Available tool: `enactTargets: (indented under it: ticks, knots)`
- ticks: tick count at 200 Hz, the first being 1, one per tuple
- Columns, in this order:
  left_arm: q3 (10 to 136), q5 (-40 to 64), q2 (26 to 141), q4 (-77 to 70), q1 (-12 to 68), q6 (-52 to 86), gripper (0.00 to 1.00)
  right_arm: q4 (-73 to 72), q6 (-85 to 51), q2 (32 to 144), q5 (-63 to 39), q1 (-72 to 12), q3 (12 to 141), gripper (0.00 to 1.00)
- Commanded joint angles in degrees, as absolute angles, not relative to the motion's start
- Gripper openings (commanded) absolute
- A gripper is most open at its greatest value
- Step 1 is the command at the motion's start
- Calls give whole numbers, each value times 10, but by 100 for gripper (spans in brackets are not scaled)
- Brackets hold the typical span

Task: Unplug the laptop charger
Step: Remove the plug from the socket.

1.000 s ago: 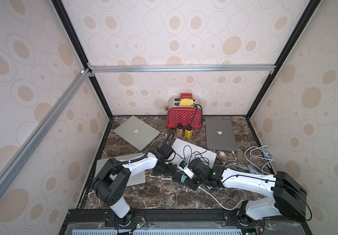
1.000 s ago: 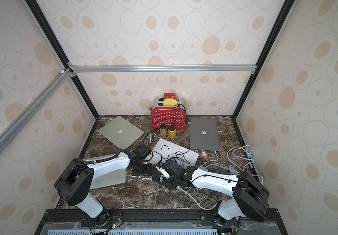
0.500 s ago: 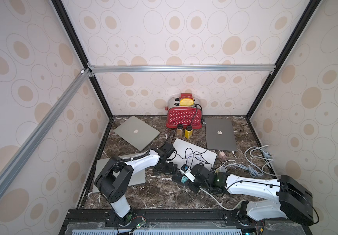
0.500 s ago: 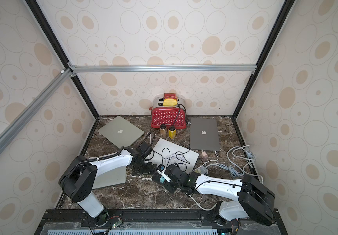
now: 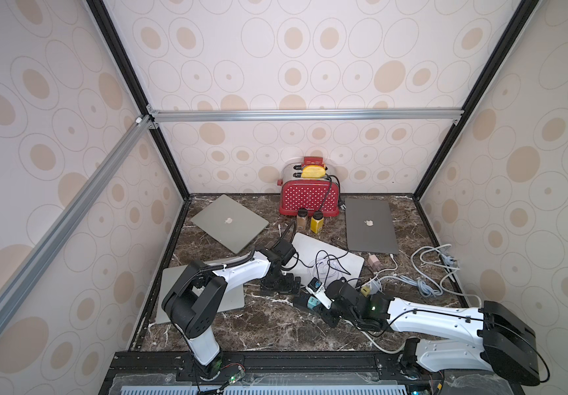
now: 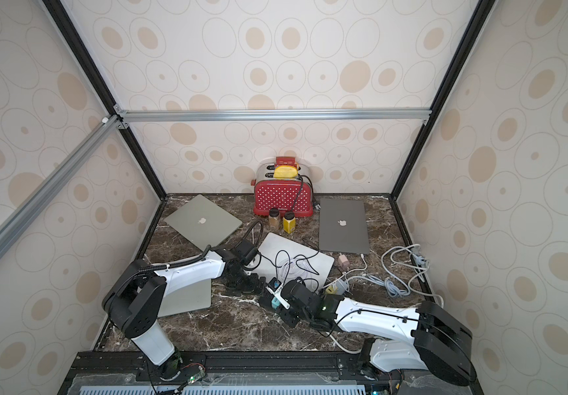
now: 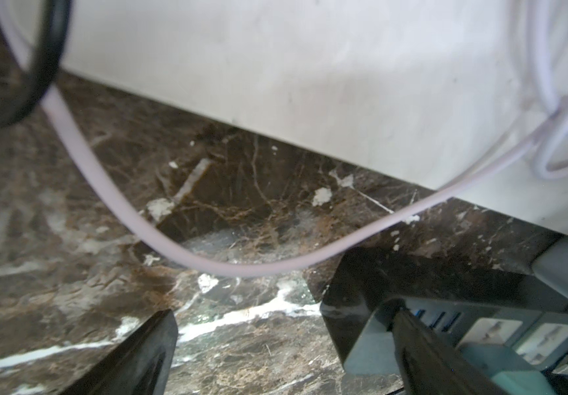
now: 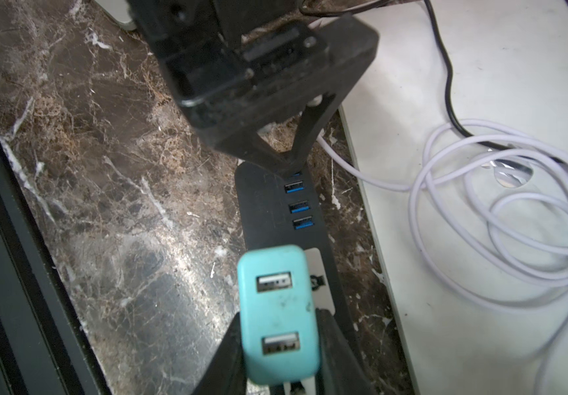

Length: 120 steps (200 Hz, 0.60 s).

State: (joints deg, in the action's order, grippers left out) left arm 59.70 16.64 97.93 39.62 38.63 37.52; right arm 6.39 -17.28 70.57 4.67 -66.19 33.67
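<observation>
Marble table, walled on three sides. Red toaster stands against the back wall. White laptop lies closed mid-table, with a coil of white cable on its lid.

Both arms reach in low to the black power strip, which lies on the marble just beside one edge of the white laptop.

Left gripper: jaws spread wide, holding nothing. One finger rests on the end of the power strip by its blue ports; the other is over bare marble.

Right gripper: jaws closed onto the sides of the teal charger, a small two-port block. The charger sits over the strip's other half, next to a white socket face. Cannot tell whether its prongs are in a socket.
</observation>
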Motion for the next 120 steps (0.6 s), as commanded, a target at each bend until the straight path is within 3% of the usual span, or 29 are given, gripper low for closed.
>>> enactTargets:
  ticks: [1, 120]
  knots:
    - [568, 106, 1005, 454, 392, 384, 99, -1, -208, 709, 75, -659, 346, 0]
    - [575, 105, 1012, 458, 392, 379, 99, -35, -229, 685, 86, -655, 321, 0]
